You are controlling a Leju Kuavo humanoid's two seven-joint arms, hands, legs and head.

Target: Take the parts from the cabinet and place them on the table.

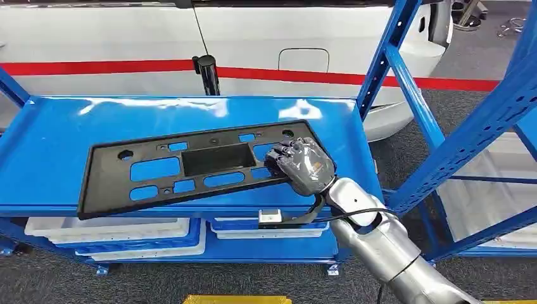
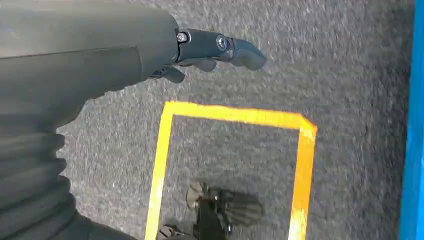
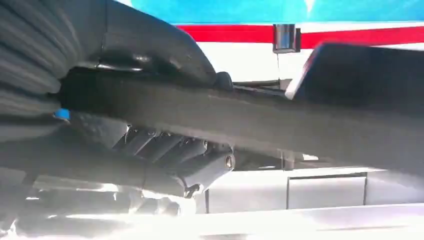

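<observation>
Grip: my right hand point(image 1: 303, 166) is pinching the black panel point(image 1: 190, 166) at one end.
Risk: panel's far end is overhanging; it may sag, twist free.
Left hand point(image 2: 210, 52): hanging idle, fingers loosely apart.

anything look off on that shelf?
The black panel sits askew on the blue shelf, its near edge overhanging the front lip. The right hand grips one end only, so it looks mid-lift, not damaged. Nothing spilled.

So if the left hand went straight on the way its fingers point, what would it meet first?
Probably nothing close. The left hand hangs open over the grey floor, fingers pointing toward the blue frame. The path looks free up to there, though depth is unclear.
</observation>
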